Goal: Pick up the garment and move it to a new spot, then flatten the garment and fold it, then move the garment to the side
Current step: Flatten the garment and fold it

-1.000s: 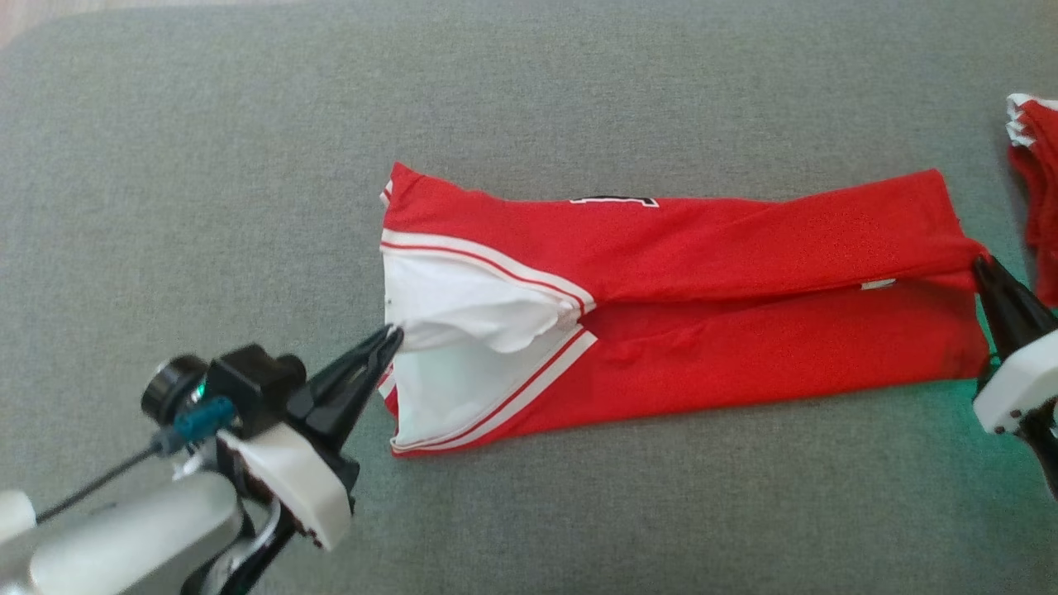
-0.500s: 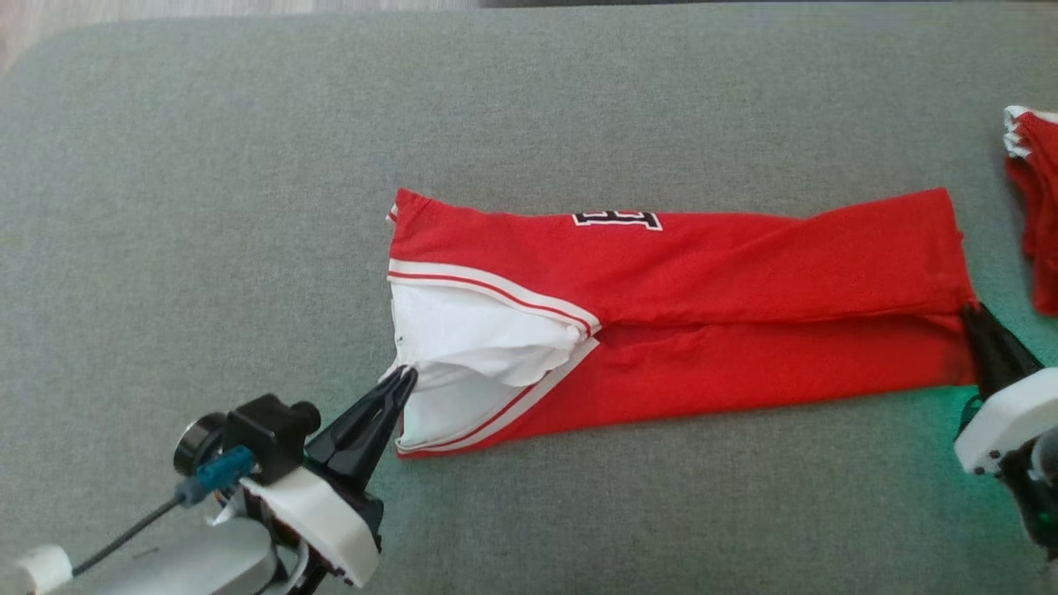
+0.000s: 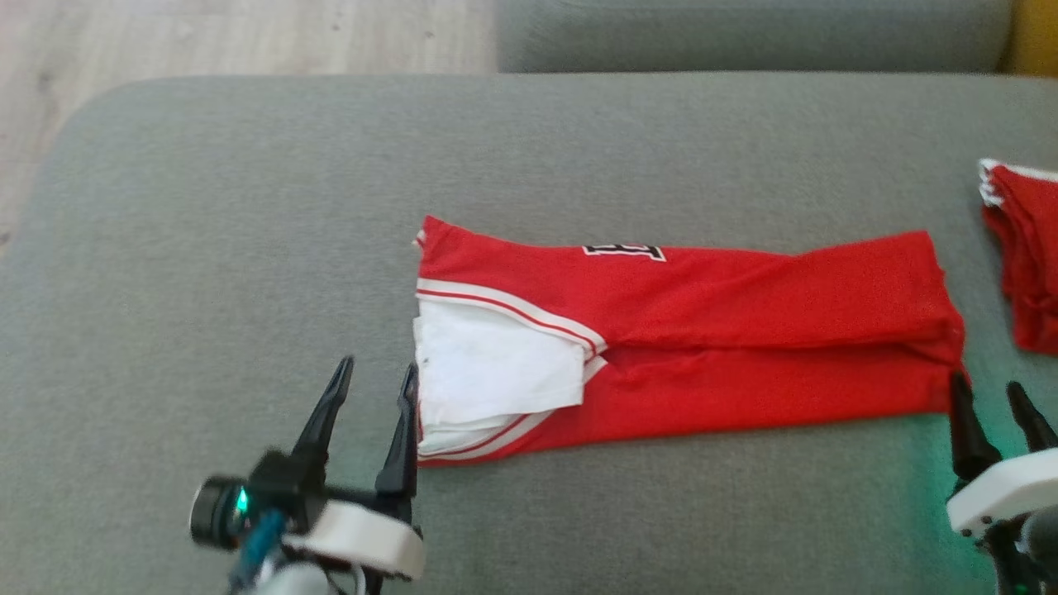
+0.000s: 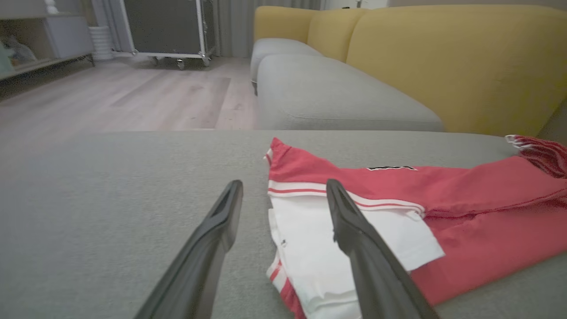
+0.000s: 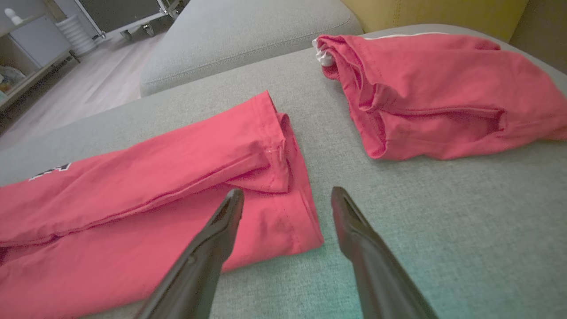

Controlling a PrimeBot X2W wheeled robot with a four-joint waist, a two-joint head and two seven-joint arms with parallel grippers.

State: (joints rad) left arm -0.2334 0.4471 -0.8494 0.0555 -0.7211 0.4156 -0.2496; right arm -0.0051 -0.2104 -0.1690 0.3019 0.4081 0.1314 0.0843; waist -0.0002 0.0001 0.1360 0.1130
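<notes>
My left gripper sits at the lower left of the head view, its two dark fingers spread wide with nothing between them. The finger nearer the frame's middle stands just beside the white-lined end of the garment. My right gripper is at the lower right edge, jaws equally wide and empty, tips just beside the garment's lower right corner (in my right wrist view one finger overlaps the red hem, and I cannot tell whether it touches). The garment, red with white stripes and a black-and-white print at its upper edge, lies folded into a long band across the middle of the frame on the grey cushion. A second red garment lies bunched at the right edge, apart from the first. At the upper left there is wooden floor, and a yellow backrest stands in the upper right of my left wrist view.
</notes>
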